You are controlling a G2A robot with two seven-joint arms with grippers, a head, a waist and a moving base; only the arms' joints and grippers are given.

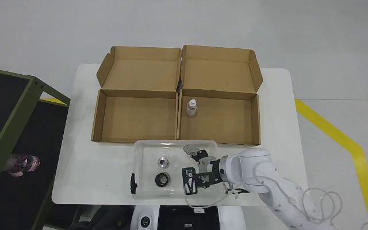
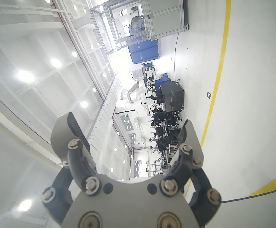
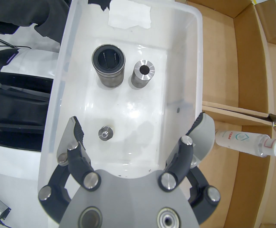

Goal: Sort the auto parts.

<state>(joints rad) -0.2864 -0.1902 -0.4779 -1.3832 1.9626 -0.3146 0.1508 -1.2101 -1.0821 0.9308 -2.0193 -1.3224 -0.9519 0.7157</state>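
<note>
right gripper (image 3: 138, 127) | jaws spread wide, empty, over clear plastic bin (image 3: 199, 54) | small silver metal stud (image 3: 105, 133) on bin floor, mid-length (upright, i think) | i'd judge it dense, stiff, slick: pinch the round sides squarely | left gripper (image 2: 129, 127) spread, empty

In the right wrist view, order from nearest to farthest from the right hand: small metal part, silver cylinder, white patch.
1. small metal part, just ahead of the right hand.
2. silver cylinder, farther along the bin.
3. white patch, on the far wall.
</note>
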